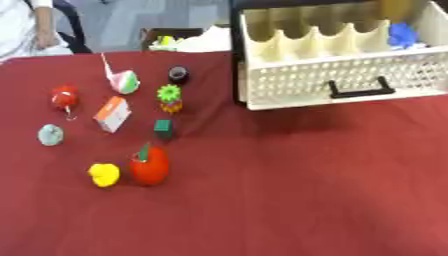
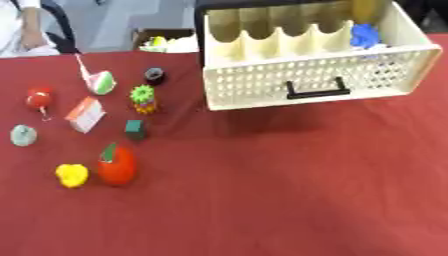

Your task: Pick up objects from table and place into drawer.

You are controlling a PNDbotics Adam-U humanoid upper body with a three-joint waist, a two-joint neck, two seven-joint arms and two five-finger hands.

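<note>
1. Looking over the red table (image 1: 289, 200), we see neither of our hands in either view, so we cannot tell whether they are spread, pressed together or pinching anything.
2. We judge that we are between picks: the cream drawer (image 2: 315, 80) stands pulled open at about one o'clock on the table, and a blue thing (image 2: 365, 35) already lies in its right-hand part, near the front.
3. We count nine small things left, grouped between eight and eleven o'clock, well apart from the drawer.
4. Largest is the red tomato-like fruit (image 1: 150, 165), nearest us at eight o'clock, with a yellow toy (image 1: 104, 174) just beside it.
5. Next comes an orange and white carton (image 1: 112, 114), then a pink and green wedge (image 1: 124, 81).
6. Smaller still are a red ball (image 1: 64, 96), a pale green lump (image 1: 50, 135), a green and orange spiky toy (image 1: 169, 98), a dark green cube (image 1: 163, 128) and a black ring (image 1: 178, 74).
7. We think the next move calls for a hand reaching to one piece, probably the left, since all lie on that side.
</note>
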